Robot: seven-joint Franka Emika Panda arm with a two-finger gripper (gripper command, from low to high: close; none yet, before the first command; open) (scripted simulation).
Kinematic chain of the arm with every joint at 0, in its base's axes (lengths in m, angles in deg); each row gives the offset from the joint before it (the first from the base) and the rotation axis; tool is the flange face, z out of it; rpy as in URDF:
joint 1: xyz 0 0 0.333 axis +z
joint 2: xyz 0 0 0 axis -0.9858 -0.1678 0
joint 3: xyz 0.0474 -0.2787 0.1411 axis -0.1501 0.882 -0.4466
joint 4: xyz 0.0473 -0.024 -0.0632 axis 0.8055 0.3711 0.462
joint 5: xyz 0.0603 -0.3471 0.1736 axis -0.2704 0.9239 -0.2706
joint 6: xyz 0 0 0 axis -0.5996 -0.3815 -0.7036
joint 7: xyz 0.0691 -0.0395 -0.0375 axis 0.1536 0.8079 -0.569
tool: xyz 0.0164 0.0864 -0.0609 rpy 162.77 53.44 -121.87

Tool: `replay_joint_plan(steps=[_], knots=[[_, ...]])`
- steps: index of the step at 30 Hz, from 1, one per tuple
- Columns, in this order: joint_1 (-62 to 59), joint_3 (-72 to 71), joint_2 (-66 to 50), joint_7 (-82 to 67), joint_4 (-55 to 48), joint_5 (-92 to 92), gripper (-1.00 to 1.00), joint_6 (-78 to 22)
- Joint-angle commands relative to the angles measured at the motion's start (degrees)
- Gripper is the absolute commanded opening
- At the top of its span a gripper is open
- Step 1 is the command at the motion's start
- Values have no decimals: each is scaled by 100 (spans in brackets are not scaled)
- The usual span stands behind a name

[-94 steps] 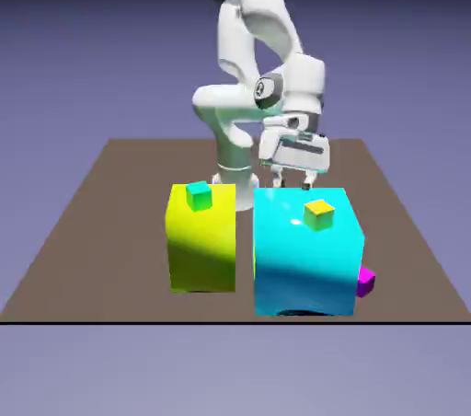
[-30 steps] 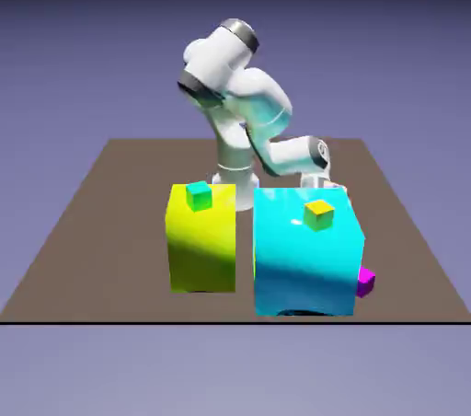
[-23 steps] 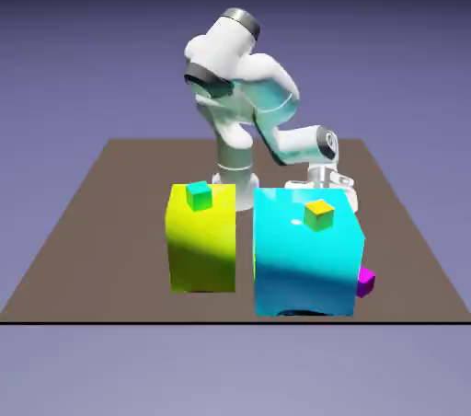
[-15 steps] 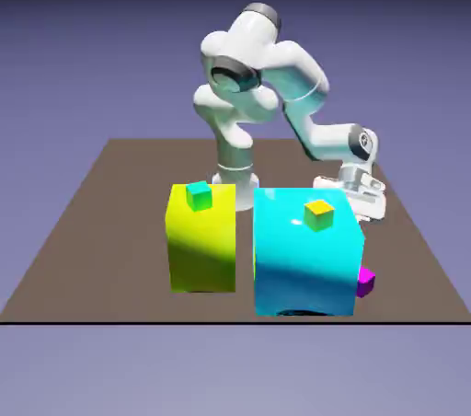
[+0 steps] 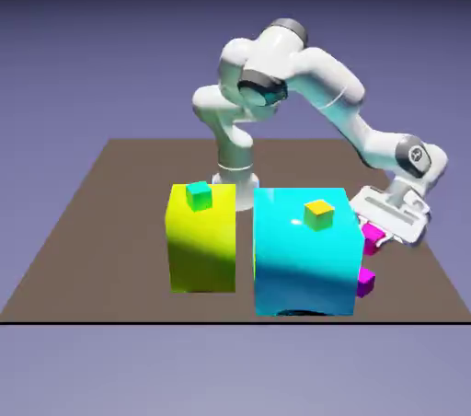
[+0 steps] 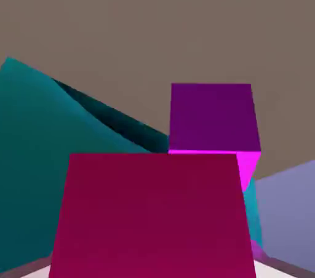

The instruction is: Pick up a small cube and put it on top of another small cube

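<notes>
In the exterior view my gripper [image 5: 378, 243] hangs just off the big cyan block's right side. It is shut on a small magenta cube [image 5: 371, 236]. A second small magenta cube [image 5: 365, 282] lies on the table just below it, against the cyan block's lower right corner. In the hand view the held cube [image 6: 151, 215] fills the lower middle and hides my fingertips. Just beyond it the other magenta cube [image 6: 212, 117] shows, apart from the held one, with the cyan block [image 6: 49, 166] at the left.
The big cyan block [image 5: 304, 258] carries a tiny yellow cube [image 5: 319, 213]. To its left the big yellow block [image 5: 201, 244] carries a tiny green cube [image 5: 198, 194]. The robot's base [image 5: 234, 175] stands behind them. The brown table's [image 5: 414, 258] right edge is near.
The arm has swung from behind the cyan block out to the exterior view's right and forward. The held magenta cube has come into view there, above the one on the table.
</notes>
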Motion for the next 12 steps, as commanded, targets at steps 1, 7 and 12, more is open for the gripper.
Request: replay_joint_plan(steps=[1,7,12], knots=[[102,99,-42,34,-208,-102,-100,-74],[14,307,-300,327,-477,73,-100,-55],[165,109,-158,236,-628,-173,100,-303]])
